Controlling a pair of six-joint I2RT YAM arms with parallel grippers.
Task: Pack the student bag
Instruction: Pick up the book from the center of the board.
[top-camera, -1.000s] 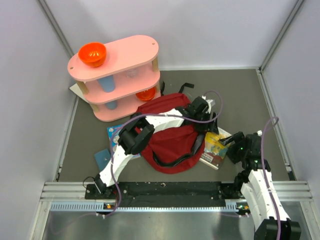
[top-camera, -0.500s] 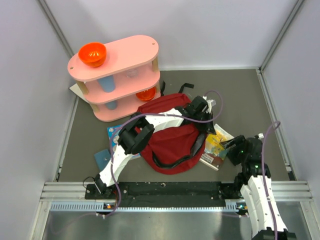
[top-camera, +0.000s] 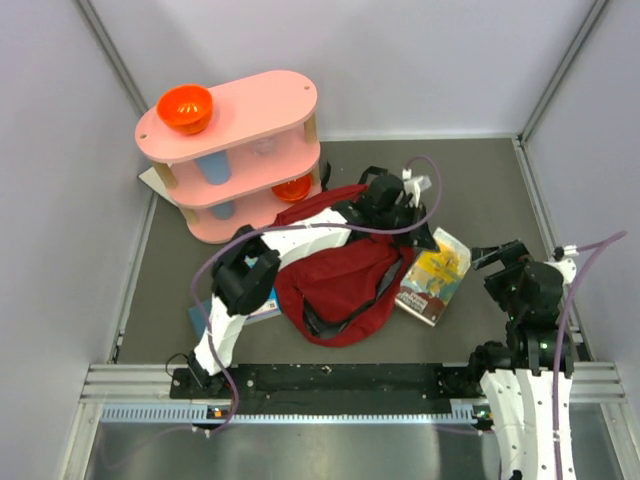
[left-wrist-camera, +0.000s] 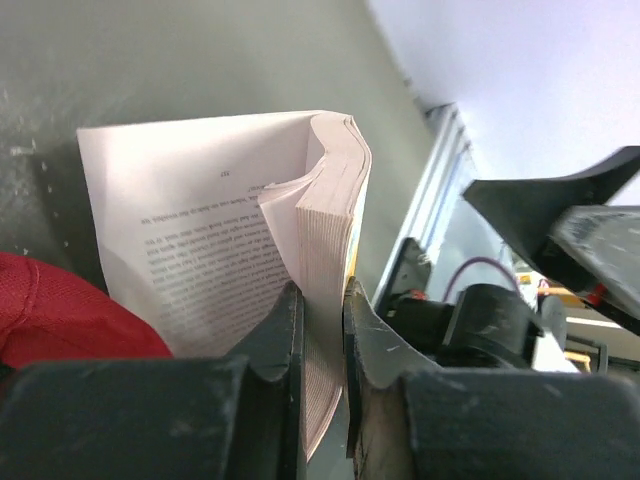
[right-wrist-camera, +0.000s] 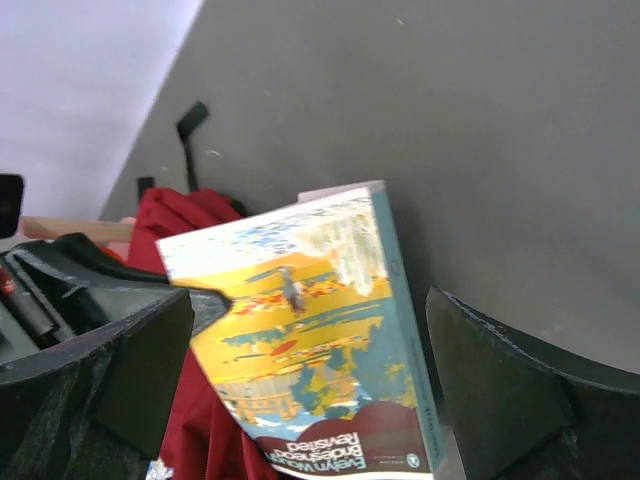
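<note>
Pulling away toward the right side, the right claw is no longer sitting over the paperback as it was a second ago, and the left arm is now reaching further to the far side. The student bag is lying much as before.

That right claw is hanging released, jaws spread wide, clear of the paperback and touching nothing. The left claw is clenching the paperback, its fingers pinching a thick block of pages at the edge while one loose printed leaf is curling away to the side. The yellow and blue cover is facing up and the book is held tilted off the bench, just right of the bag.

The bag is lying crumpled in the middle of the bench under the left arm. It is dark red fabric with black straps trailing at its near and far sides and a sliver of grey lining showing at its near edge. What is lying inside cannot be told.

Further out, at the far left, a pink three-tier shelf is carrying an orange bowl on top, a blue cup on the middle tier, and a second orange bowl on the lowest tier.
</note>
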